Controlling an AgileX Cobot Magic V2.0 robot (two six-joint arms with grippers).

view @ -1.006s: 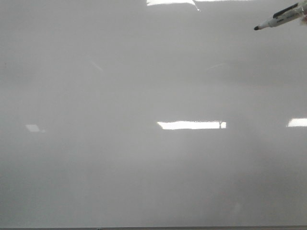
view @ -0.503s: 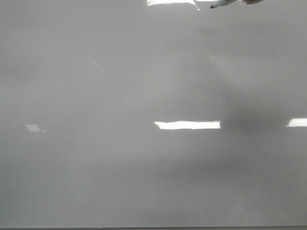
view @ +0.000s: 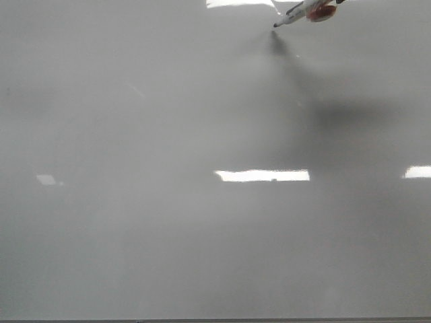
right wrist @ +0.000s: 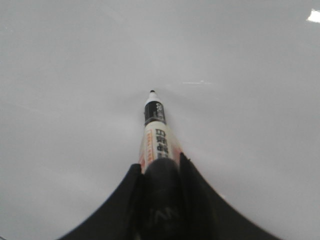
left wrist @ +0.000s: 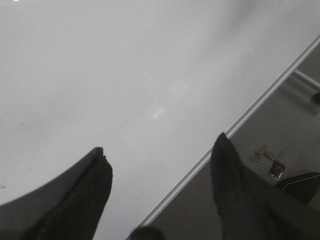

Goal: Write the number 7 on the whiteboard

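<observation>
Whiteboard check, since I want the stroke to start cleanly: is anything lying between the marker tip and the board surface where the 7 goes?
Nothing visible. The right gripper holds the marker, tip toward the whiteboard, and the surface around the tip shows only its shadow and light reflections. No 7 is drawn yet. The left gripper hangs open over another part of the board.

Front view faces whiteboard; wrist views close above it.
</observation>
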